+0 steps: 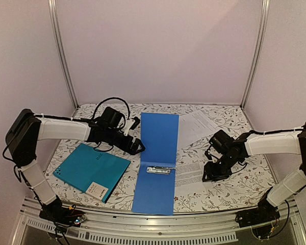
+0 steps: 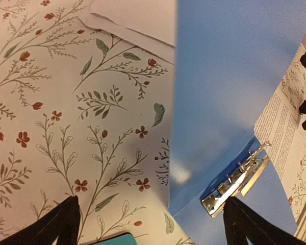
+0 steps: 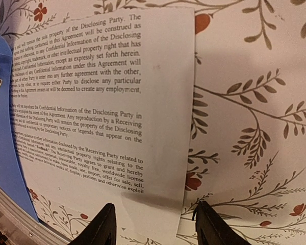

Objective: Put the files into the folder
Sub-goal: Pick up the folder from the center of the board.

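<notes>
Hovering with right pincer [image 3: 154,206] apart, empty, over near sheet [image 3: 92,102] at its edge. Further back, left pincer [image 2: 150,201] apart, empty, beside open blue folder [image 1: 158,148]; teal folder [image 1: 92,168] shut at left; 2nd sheet [image 1: 201,125] beyond. Could nip tablecloth [image 3: 245,102] along with paper, crumpling it, or skid it away.

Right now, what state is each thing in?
teal folder: closed, flat.
blue folder: open, back cover standing up.
far sheet: flat on table, outside folders.
near sheet: flat at blue folder's edge.
left gripper: jaws open, empty.
right gripper: jaws open over near sheet, empty.
</notes>
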Controlling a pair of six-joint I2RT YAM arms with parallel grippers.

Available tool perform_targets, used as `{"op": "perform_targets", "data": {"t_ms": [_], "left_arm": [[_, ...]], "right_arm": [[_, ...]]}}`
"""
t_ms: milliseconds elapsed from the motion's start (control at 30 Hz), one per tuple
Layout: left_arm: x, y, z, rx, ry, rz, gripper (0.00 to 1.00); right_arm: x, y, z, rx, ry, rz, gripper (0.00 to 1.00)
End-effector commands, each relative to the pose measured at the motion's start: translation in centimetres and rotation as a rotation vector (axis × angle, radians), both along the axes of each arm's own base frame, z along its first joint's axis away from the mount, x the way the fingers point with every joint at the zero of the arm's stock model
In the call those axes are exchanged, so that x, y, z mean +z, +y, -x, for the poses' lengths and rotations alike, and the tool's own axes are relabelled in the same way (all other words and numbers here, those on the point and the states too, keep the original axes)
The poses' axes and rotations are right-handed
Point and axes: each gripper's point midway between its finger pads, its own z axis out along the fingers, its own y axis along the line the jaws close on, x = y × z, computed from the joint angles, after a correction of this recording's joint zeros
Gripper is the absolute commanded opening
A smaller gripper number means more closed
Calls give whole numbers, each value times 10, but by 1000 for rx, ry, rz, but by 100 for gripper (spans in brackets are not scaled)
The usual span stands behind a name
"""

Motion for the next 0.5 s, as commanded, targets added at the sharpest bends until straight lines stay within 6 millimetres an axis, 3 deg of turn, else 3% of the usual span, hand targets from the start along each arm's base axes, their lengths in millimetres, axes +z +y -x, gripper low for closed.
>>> {"op": "perform_targets", "data": {"t_ms": [0,233,467], "left_arm": [[13,-24,-11,-175,-13,118,96],[18,-38,-30,-296,54,273,75],[26,-51,-33,-367,80,368,52]], "right_arm": [[4,0,2,6,-7,-18,53],[1,-1,3,9,-6,-20,52],[1,-1,3,7,-10,-20,51]]}}
